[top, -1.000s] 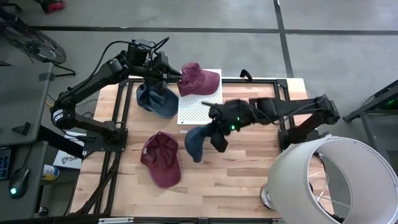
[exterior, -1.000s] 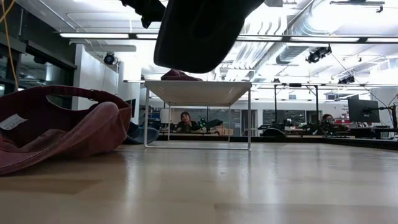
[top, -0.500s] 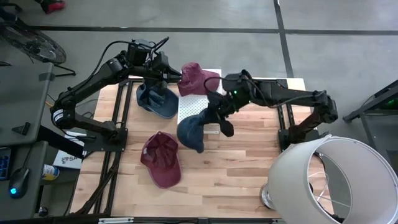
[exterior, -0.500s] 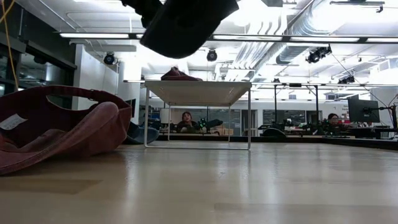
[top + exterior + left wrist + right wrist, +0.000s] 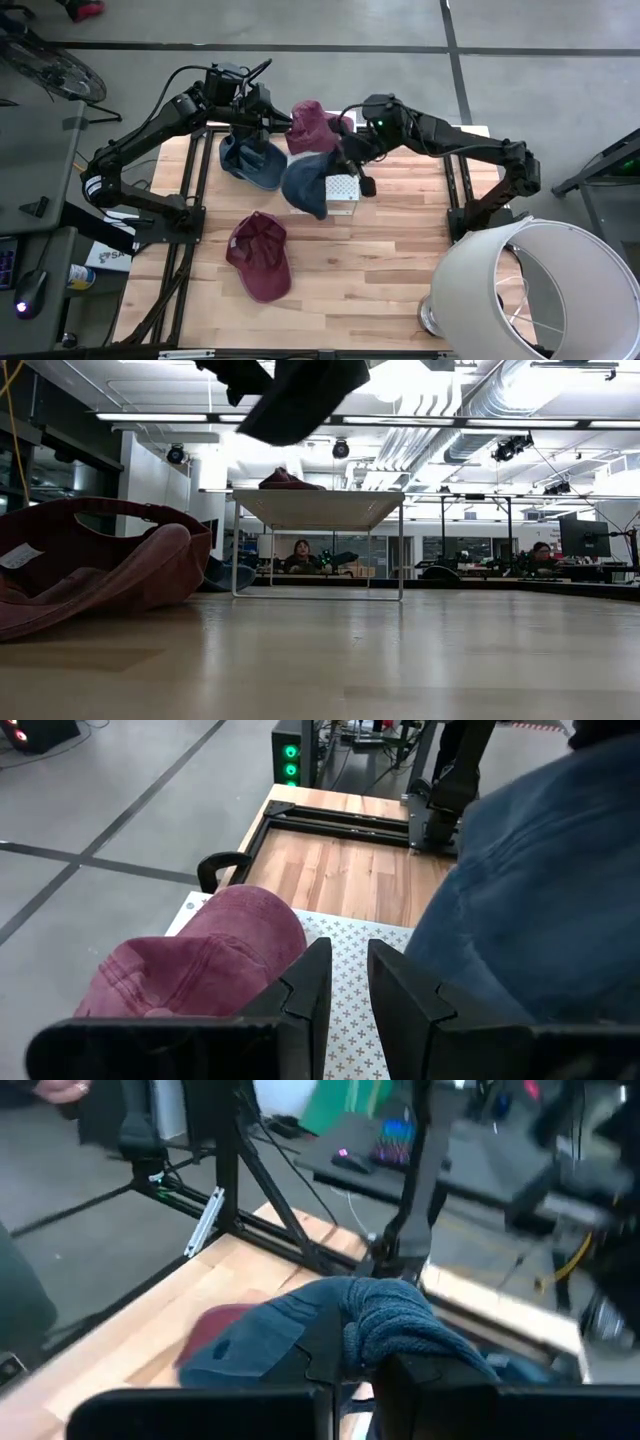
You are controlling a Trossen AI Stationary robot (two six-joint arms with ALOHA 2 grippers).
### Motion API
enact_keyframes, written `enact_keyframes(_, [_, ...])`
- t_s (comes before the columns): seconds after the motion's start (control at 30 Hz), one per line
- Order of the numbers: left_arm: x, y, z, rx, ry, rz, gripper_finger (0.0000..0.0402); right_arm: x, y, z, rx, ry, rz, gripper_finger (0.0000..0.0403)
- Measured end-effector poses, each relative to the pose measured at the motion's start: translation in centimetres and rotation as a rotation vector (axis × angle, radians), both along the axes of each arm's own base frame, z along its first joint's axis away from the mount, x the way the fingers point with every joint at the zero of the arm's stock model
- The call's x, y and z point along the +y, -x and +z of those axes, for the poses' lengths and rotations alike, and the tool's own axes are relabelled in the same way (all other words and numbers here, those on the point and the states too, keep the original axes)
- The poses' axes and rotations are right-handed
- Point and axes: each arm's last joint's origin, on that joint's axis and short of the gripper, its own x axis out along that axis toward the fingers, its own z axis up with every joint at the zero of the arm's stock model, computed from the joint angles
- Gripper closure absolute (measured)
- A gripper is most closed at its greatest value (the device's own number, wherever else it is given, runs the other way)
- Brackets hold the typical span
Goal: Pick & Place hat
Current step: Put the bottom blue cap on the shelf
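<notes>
My right gripper (image 5: 352, 168) is shut on a blue hat (image 5: 305, 184), which hangs over the near part of a white perforated stand (image 5: 345, 192). In the low view this hat (image 5: 300, 395) is high above the table. A maroon hat (image 5: 315, 125) rests on the stand's far part. My left gripper (image 5: 274, 120) waits beside that maroon hat (image 5: 190, 975), its fingers a narrow gap apart with nothing between them. A second blue hat (image 5: 250, 160) lies on the table below the left arm. Another maroon hat (image 5: 260, 255) lies near the table's front left. My right gripper pinches a bunched fold of the blue hat's cloth (image 5: 392, 1325) between its two fingers. The fingers come from the table's right side, slanting slightly down. The hat hangs off them toward the left, lifted clear of the table and stand.
A large white lampshade (image 5: 530, 290) stands at the near right corner. Black frame rails (image 5: 455, 190) run along the table's right and left sides. Bare wood lies open in the middle and near right of the table (image 5: 380, 270).
My right gripper has swung from over the table's middle toward the far edge and a little left, rolling its wrist, and keeps its hold. The blue hat has travelled with it, clear of the table, and now hangs over the white stand.
</notes>
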Motion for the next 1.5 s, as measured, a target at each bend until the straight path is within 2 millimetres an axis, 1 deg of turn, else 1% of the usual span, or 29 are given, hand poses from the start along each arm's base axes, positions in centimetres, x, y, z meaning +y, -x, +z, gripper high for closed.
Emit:
enact_keyframes(0.1, [0.0, 0.0, 0.0, 0.0, 0.0, 0.0, 0.0332, -0.8, 0.2, 0.2, -0.04, 0.041, 0.023, 0.038])
enact_keyframes(0.23, [0.0, 0.0, 0.0, 0.0, 0.0, 0.0, 0.0332, -2.1, 0.0, -0.2, -0.062, 0.038, 0.035, 0.038])
enact_keyframes(0.43, [0.0, 0.0, 0.0, 0.0, 0.002, 0.002, 0.0332, -3.8, -1.6, -1.7, -0.087, 0.046, 0.053, 0.038])
enact_keyframes(0.53, [0.0, 0.0, 0.0, 0.0, 0.002, 0.002, 0.0332, -4.4, -2.1, -1.9, -0.127, 0.049, 0.075, 0.038])
enact_keyframes(0.67, [0.0, 0.0, 0.0, 0.0, 0.003, 0.002, 0.0332, -5.4, -2.6, -2.4, -0.149, 0.047, 0.091, 0.038])
enact_keyframes(0.9, [0.0, 0.0, 0.0, 0.0, 0.008, 0.005, 0.0332, -7.4, -2.9, -3.7, -0.128, 0.031, 0.09, 0.038])
enact_keyframes(1.0, [0.0, 0.0, 0.0, -0.002, 0.02, 0.01, 0.0332, -7.9, -2.9, -3.9, -0.127, 0.036, 0.08, 0.038])
enact_keyframes(1.27, [0.0, 0.0, 0.0, -0.003, 0.023, 0.014, 0.0332, -8.6, -2.6, -3.5, -0.179, 0.05, 0.1, 0.038])
enact_keyframes(1.33, [0.0, 0.0, 0.0, -0.003, 0.022, 0.014, 0.0332, -9.0, -2.7, -3.8, -0.175, 0.046, 0.099, 0.038])
enact_keyframes(1.5, [0.0, 0.0, 0.0, -0.003, 0.023, 0.015, 0.0332, -9.8, -3.6, -5.5, -0.132, 0.023, 0.088, 0.038])
